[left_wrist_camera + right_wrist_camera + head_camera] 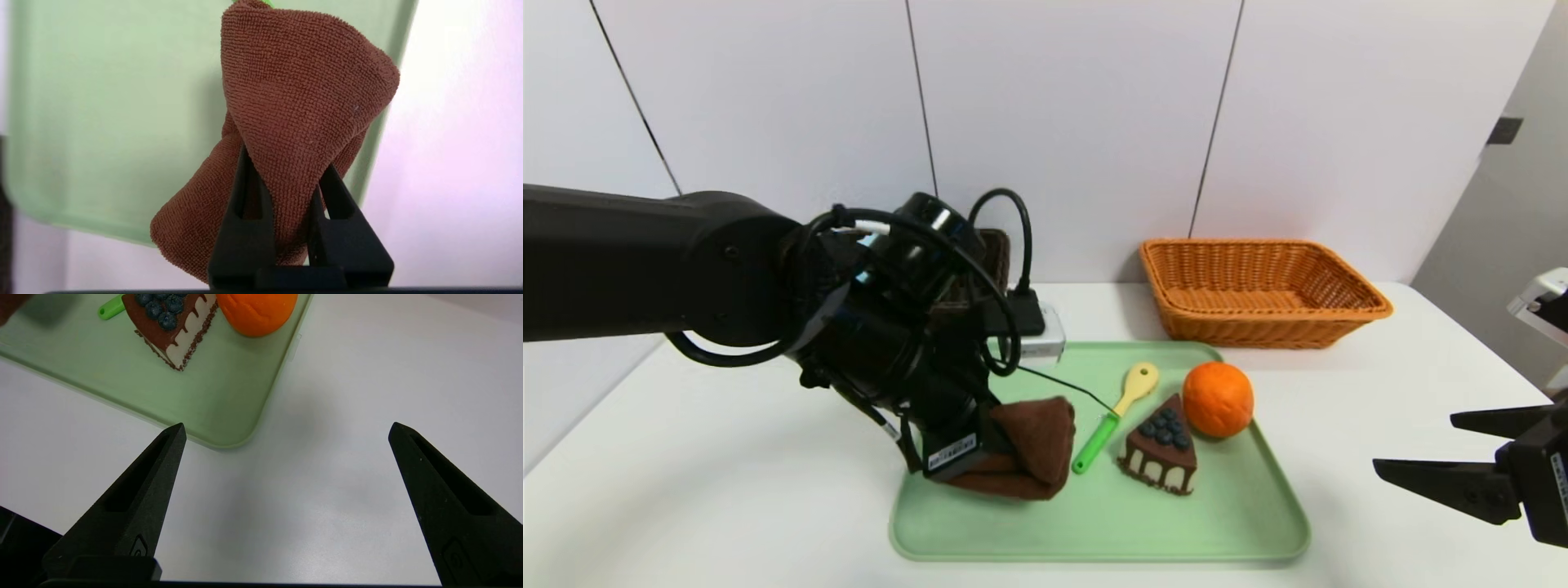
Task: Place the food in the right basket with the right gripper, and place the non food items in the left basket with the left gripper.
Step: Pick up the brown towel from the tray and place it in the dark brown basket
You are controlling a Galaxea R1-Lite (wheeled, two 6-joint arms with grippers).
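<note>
— Brown terry cloth is what the left gripper (282,163) has: its two black fingers (245,220) are pinched tight on a fold of the towel (1029,445). Where does the towel sit?

— Over the near-left part of the green tray (1111,523). In the left wrist view the cloth bunches up above the fingers, one end sagging past the tray's edge. Whether its lowest fold touches the tray cannot be told.

— And the other non-food item in sight?

— The spoon (1123,408) lies on the tray just right of the towel, yellow bowl toward the wall, green handle toward the robot.

— The food?

— Both pieces are on the tray. The cake (1161,447) stands right of the spoon; the orange (1218,398) is just beyond it, toward the tray's right edge.

— The baskets?

— The orange basket (1262,290) stands on the white table (1380,384) behind the tray, to the right. The dark basket (995,253) is mostly hidden behind the left arm; only a corner shows.

— The right gripper (286,428)?

— It hangs over bare table off the tray's near-right corner, fingers (139,498) spread wide, grasping nothing.
</note>
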